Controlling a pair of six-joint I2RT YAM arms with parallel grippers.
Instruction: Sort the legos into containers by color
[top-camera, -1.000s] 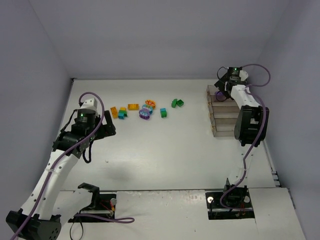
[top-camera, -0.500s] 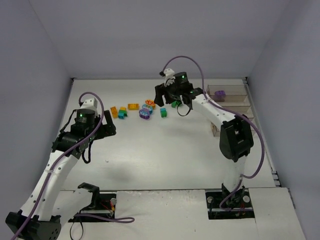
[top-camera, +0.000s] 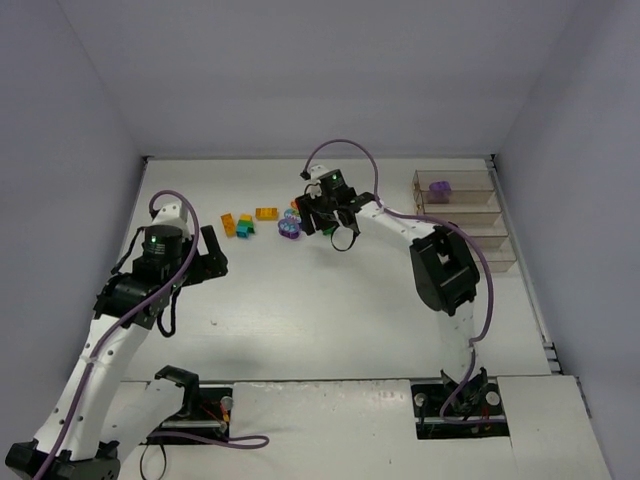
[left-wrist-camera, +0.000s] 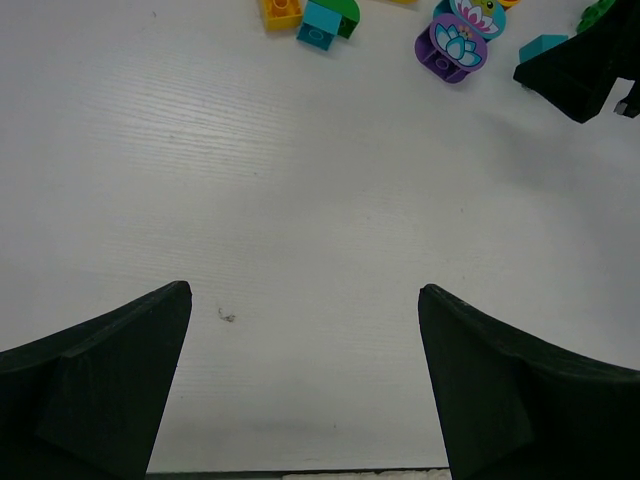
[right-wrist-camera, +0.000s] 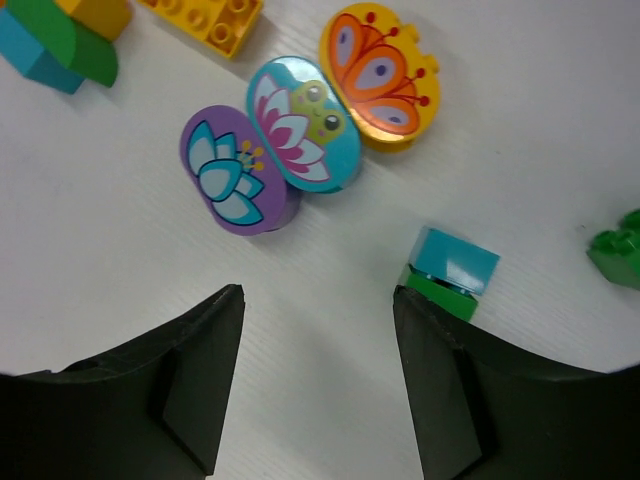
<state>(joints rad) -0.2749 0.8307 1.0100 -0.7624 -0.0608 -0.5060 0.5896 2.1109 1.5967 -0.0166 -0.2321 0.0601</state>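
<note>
The legos lie in a cluster at the table's far middle: an orange brick, an orange and a teal-green one, and a purple rounded one. My right gripper hovers open over them. In the right wrist view it is just short of the purple, teal and orange rounded pieces, with a teal-on-green brick at its right finger. The containers stand at the right; a purple brick lies in the far one. My left gripper is open and empty.
A green brick lies at the right edge of the right wrist view. In the left wrist view the purple piece and the right gripper's dark finger show far ahead. Walls close the table on the left, back and right.
My right arm swung from the far bin to the lego cluster, leaving a purple brick in that bin. My left arm shifted slightly.
</note>
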